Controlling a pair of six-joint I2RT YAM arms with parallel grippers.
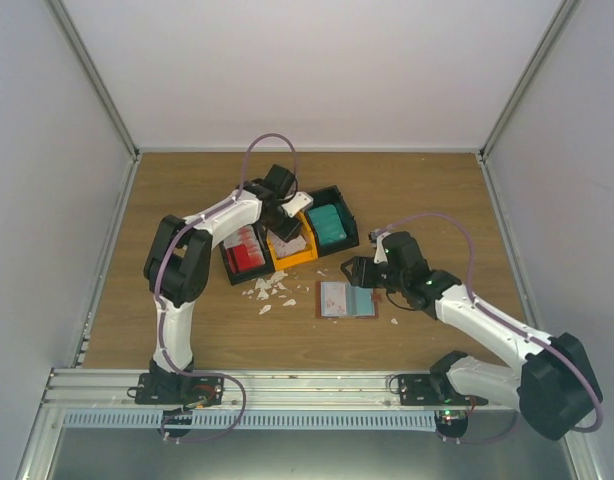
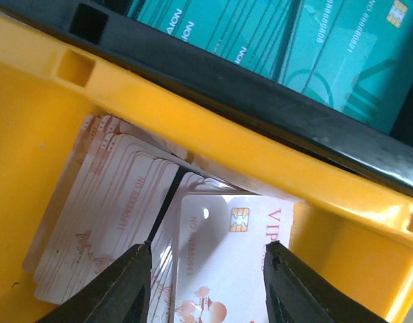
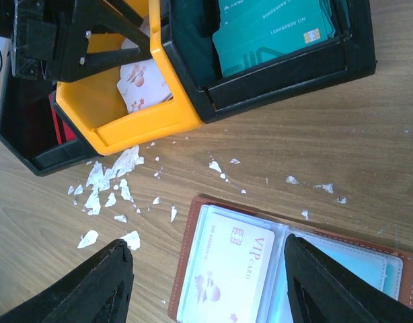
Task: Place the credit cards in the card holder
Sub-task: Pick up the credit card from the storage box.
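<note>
Brown wood-grain table [image 1: 187, 190], lit evenly. A plain white back wall [image 1: 307, 70] rises at the table's far edge, pale side walls [image 1: 37, 220] flank it, metal posts [image 1: 95, 80] slant up from its far corners, an aluminium rail [image 1: 307, 385] runs along its near edge

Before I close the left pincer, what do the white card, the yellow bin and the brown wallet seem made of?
White VIP chip card: glossy plastic, judging by its glare spots. Yellow rectangular bin: smooth moulded plastic, soft sheen. Reddish-brown bifold wallet: probably leather or imitation, matte brown edge; inner sleeves look like clear film.
</note>
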